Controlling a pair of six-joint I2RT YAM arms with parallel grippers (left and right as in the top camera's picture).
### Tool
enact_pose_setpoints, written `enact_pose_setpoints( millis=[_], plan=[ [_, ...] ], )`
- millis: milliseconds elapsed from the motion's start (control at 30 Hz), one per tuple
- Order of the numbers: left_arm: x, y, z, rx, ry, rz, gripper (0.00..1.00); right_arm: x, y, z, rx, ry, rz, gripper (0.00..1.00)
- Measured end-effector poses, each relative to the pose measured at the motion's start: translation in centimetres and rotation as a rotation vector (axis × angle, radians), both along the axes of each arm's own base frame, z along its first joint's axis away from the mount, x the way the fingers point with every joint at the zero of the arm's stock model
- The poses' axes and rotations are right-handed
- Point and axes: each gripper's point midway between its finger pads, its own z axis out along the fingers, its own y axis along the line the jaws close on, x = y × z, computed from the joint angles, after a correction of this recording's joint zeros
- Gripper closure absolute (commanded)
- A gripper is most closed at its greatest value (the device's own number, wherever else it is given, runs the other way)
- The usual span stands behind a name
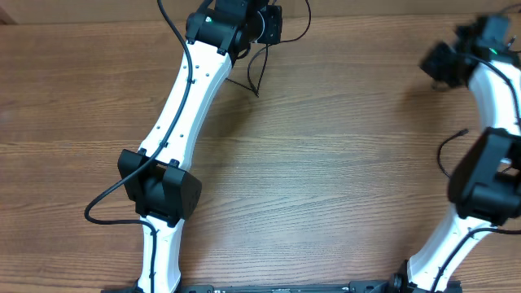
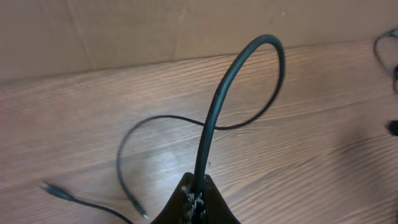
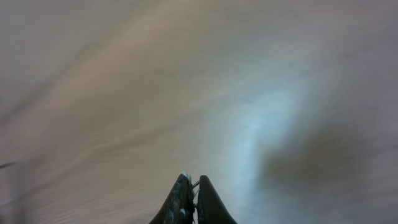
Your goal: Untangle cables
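My left gripper [image 2: 199,186] is shut on a black cable [image 2: 249,56]. The cable rises from the jaws, loops over and thins out, then runs left across the wood to a silver-tipped plug end [image 2: 140,211]. A second plug end [image 2: 53,190] lies at the lower left. In the overhead view the left gripper [image 1: 262,28] is at the far edge of the table, with thin cable [image 1: 252,77] hanging just below it. My right gripper [image 3: 194,182] is shut, in a blurred view over bare wood. It sits at the far right in the overhead view [image 1: 440,65].
The wooden table [image 1: 326,163] fills the overhead view. A brown wall or board [image 2: 124,31] stands behind the table's far edge. Another dark cord [image 2: 385,43] shows at the right edge of the left wrist view. A black wire [image 1: 452,146] loops beside the right arm.
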Motion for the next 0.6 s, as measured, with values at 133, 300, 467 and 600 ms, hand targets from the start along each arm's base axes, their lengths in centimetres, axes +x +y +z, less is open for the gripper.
enact_pose_setpoints(
  millis=[133, 300, 467, 600],
  plan=[
    [-0.5, -1.0, 0.2, -0.161, 0.089, 0.042, 0.96, 2.5, 8.1, 3.8, 0.017, -0.098, 0.164, 0.91],
    [-1.2, -2.5, 1.3, -0.428, 0.238, 0.097, 0.95, 1.9, 20.9, 4.9, 0.055, -0.144, 0.406, 0.96],
    [-0.3, -2.5, 2.9, -0.552, 0.253, 0.116, 0.96, 0.3, 28.7, 5.7, 0.071, -0.182, 0.551, 0.96],
    [0.9, -1.3, 4.0, -0.604, 0.225, 0.134, 0.96, -0.8, 32.2, 6.0, 0.077, -0.199, 0.615, 0.96]
  ],
)
